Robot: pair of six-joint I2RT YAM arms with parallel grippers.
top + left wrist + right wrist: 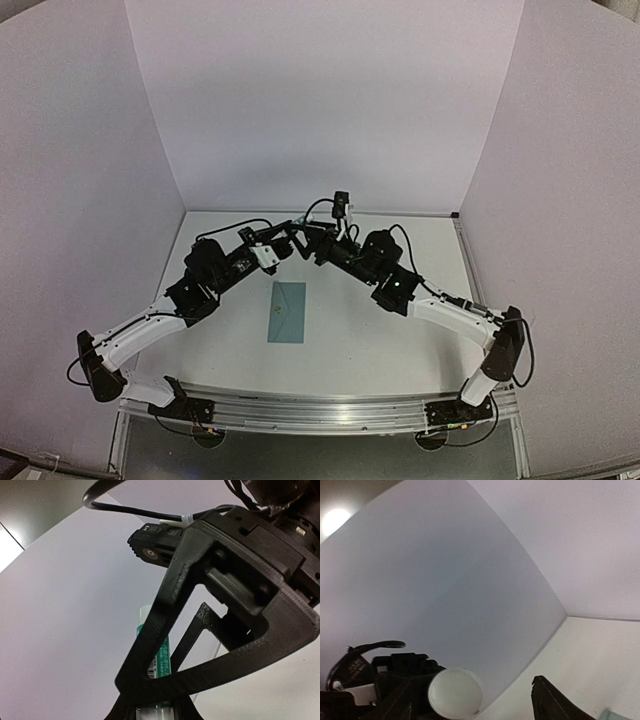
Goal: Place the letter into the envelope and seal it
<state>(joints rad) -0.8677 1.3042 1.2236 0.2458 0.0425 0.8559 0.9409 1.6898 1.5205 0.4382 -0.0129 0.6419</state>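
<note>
The teal envelope [288, 312] lies flat on the table between the two arms. The letter is out of view. Above the table's far half both grippers meet. My left gripper [155, 712] is shut on a glue stick [165, 655] with a green label, which points away from it. In front of the stick stand the black fingers [165, 610] of my right gripper. In the right wrist view the right gripper [472, 690] is open, with the stick's round white end [455, 692] close to its left finger and apart from the right one.
White walls [320, 100] close in the table at the back and on both sides. A metal rail [320, 410] with both arm bases runs along the near edge. Black cables [225, 235] loop over the arms near the back.
</note>
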